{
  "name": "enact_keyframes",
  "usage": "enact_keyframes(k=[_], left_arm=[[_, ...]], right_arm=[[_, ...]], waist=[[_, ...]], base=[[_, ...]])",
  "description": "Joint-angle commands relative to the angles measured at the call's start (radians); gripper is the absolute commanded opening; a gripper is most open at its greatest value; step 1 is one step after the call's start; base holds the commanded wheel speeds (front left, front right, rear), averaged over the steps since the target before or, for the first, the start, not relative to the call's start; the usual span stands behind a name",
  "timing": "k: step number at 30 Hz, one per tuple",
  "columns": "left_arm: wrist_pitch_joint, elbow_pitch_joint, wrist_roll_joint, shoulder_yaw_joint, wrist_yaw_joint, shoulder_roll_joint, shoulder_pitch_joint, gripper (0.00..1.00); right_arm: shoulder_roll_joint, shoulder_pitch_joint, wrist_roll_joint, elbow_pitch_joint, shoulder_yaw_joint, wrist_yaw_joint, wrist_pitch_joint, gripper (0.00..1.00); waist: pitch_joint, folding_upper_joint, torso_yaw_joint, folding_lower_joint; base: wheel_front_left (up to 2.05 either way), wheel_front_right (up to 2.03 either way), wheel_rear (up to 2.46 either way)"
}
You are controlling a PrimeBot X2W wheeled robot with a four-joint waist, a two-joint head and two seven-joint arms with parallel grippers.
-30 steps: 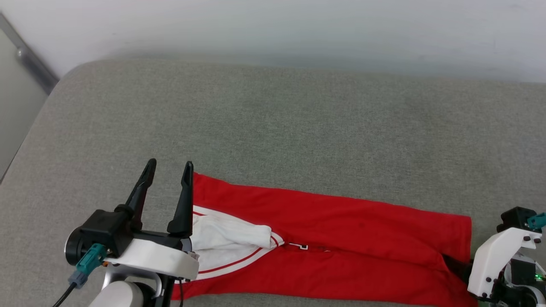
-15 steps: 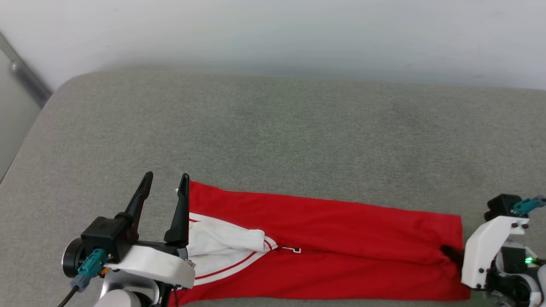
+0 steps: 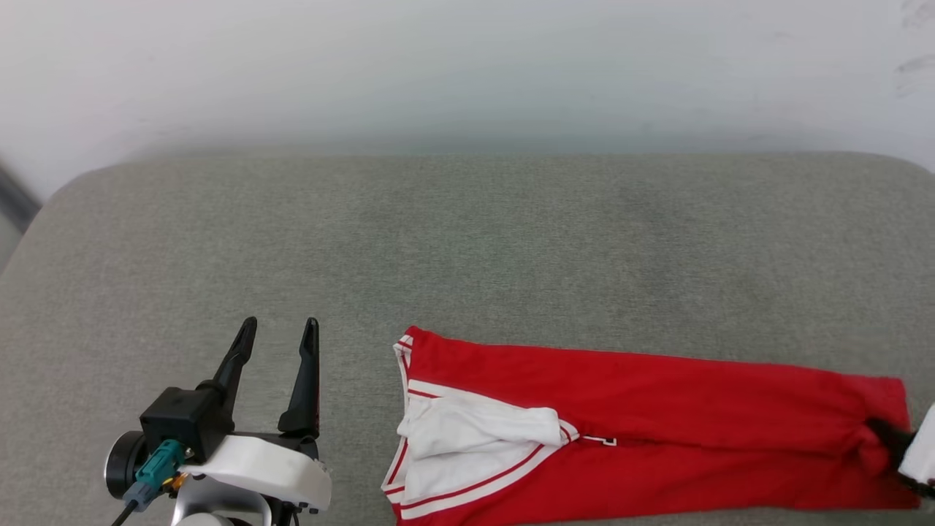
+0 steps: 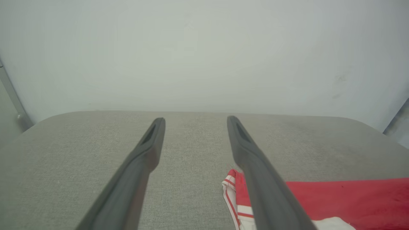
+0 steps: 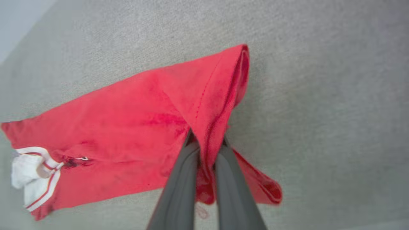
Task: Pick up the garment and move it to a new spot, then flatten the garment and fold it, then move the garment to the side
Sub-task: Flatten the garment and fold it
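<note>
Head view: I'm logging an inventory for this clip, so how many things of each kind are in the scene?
Garments: 1, the red jersey
Grippers: 2, the left gripper open beside it, the right gripper shut on its end
Surfaces: 1, the grey cushion
Total: 4

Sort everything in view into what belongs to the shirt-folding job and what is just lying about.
Part of the job:
the garment, lying as a long strip
the right gripper, shut on its red end
the left gripper, open, apart from the cloth

Just there:
the grey padded surface under it
the white wall behind
</note>
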Motion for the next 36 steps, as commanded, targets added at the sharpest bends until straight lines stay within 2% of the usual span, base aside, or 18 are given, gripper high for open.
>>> enact_keyframes(k=[1, 4, 9, 10, 15, 19, 20, 21, 22, 25, 29, 32, 36], left_arm=[[0.001, -0.001, -0.005, 0.0, 0.001, 0.004, 0.013, 1.0], [0.005, -0.001, -0.007, -0.003, -0.002, 0.007, 0.009, 1.0], [0.017, -0.003, -0.005, -0.01, -0.001, 0.009, -0.006, 1.0], [0.026, 0.0, -0.004, -0.019, -0.007, 0.007, -0.017, 1.0], [0.033, 0.012, -0.009, -0.035, -0.022, -0.005, -0.038, 1.0], [0.037, 0.02, -0.007, -0.044, -0.029, -0.014, -0.055, 1.0], [0.036, 0.022, -0.008, -0.045, -0.03, -0.016, -0.059, 1.0], [0.035, 0.026, -0.009, -0.046, -0.032, -0.016, -0.063, 1.0], [0.034, 0.029, -0.011, -0.046, -0.037, -0.018, -0.068, 1.0], [0.027, 0.04, -0.015, -0.048, -0.039, -0.024, -0.069, 1.0], [0.019, 0.048, -0.016, -0.046, -0.033, -0.026, -0.06, 1.0], [0.014, 0.054, -0.022, -0.041, -0.029, -0.023, -0.047, 1.0], [0.01, 0.06, -0.028, -0.034, -0.028, -0.018, -0.041, 1.0]], right_arm=[[0.039, -0.001, 0.021, -0.003, -0.021, 0.0, 0.023, 0.0], [0.155, -0.045, 0.133, -0.021, -0.076, 0.0, 0.126, 0.0], [0.227, -0.074, 0.368, -0.029, -0.094, 0.0, 0.274, 0.0], [0.233, -0.091, 0.543, 0.04, -0.015, 0.0, 0.27, 0.0], [0.23, -0.112, 0.771, 0.14, 0.261, 0.0, 0.148, 0.0], [0.229, -0.148, 0.875, 0.167, 0.501, 0.0, 0.008, 0.0], [0.229, -0.157, 0.89, 0.166, 0.556, 0.0, -0.028, 0.22], [0.229, -0.168, 0.895, 0.165, 0.605, 0.0, -0.071, 0.55], [0.229, -0.179, 0.892, 0.169, 0.649, 0.0, -0.111, 1.0], [0.228, -0.204, 0.884, 0.192, 0.74, 0.0, -0.201, 1.0], [0.224, -0.242, 0.809, 0.208, 0.804, 0.0, -0.283, 1.0], [0.193, -0.259, 0.761, 0.194, 0.831, 0.0, -0.344, 1.0], [0.122, -0.293, 0.623, 0.168, 0.922, 0.0, -0.396, 1.0]], waist=[[-0.001, 0.0, -0.007, 0.0], [0.0, 0.0, -0.015, 0.0], [0.003, 0.0, -0.011, 0.0], [0.004, 0.0, 0.004, 0.0], [0.007, 0.0, 0.044, 0.0], [0.015, 0.0, 0.082, 0.0], [0.017, 0.0, 0.09, 0.0], [0.02, 0.0, 0.099, 0.0], [0.023, 0.0, 0.106, 0.0], [0.028, 0.0, 0.122, 0.0], [0.031, 0.0, 0.125, 0.0], [0.026, 0.0, 0.114, 0.0], [0.021, 0.0, 0.091, 0.0]], base=[[0.0, 0.0, 0.0], [0.0, 0.0, 0.0], [0.0, 0.0, 0.0], [0.0, 0.0, 0.0], [0.0, 0.0, 0.0], [0.0, 0.0, 0.0], [0.0, 0.0, 0.0], [0.0, 0.0, 0.0], [0.0, 0.0, 0.0], [0.0, 0.0, 0.0], [0.0, 0.0, 0.0], [0.0, 0.0, 0.0], [0.0, 0.0, 0.0]])
